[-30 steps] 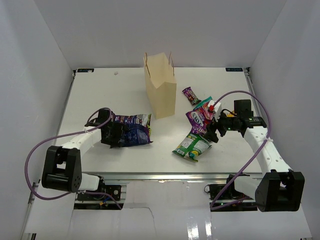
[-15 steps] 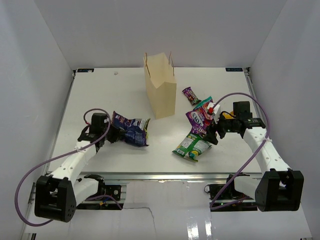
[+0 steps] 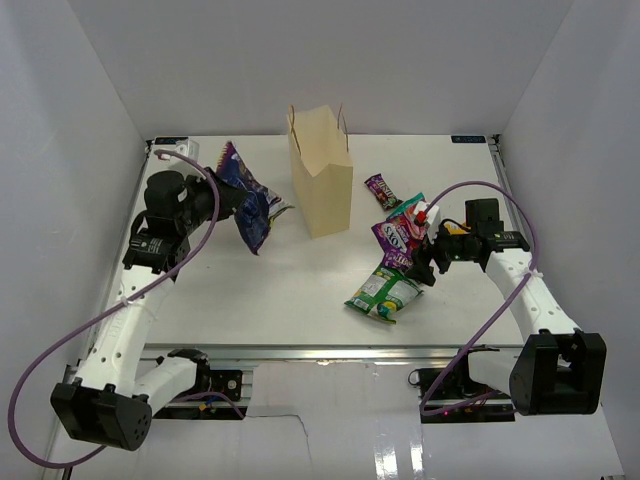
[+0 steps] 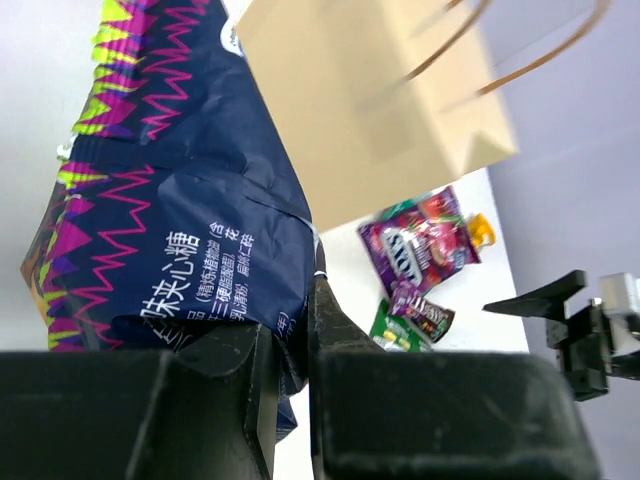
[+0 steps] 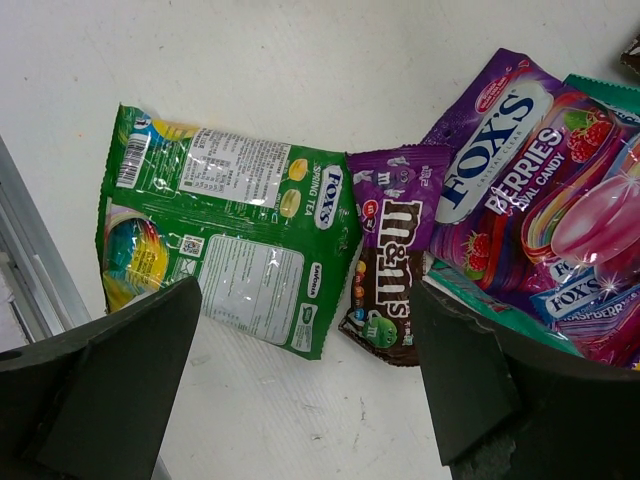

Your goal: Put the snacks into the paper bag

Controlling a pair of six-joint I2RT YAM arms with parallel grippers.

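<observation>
Room: white walls on three sides, a white surface point(image 3: 230, 300) with both arms bolted at its near edge
Paper bag: the paper bag point(image 3: 320, 185) stands upright toward the back, about mid-width, mouth up and thin handles raised; what is inside it cannot be seen
Just changed: a second ago the dark-blue bag point(image 3: 247, 205) lay flat on the left of the surface under the left claw point(image 4: 290, 335); now it hangs in the air at the back left, just beside the paper bag and not yet over its mouth
Meaning: the pick-up looks done and the carry is the step in hand; this is the largest snack, so getting it in is a good share of the work
Left claw: narrow, pinched on one edge of the dark-blue bag, the film creased between the fingers and the rest fanning out beyond them
Right claw: the right claw point(image 5: 305, 300) is wide and holds nothing, low over the snacks on the right, much where it was a second ago
Other snacks: green-white packet point(image 5: 225, 225) flat at the near right; purple candy bar point(image 5: 390, 265) touching its edge, beside the pink-teal bag point(image 5: 540, 200); a second candy bar point(image 3: 381, 190) lies apart, nearer the paper bag
Next: likely lift higher, cross to the mouth, then release
Risk: the wide packet may catch the rim or handles and tip the paper bag
</observation>
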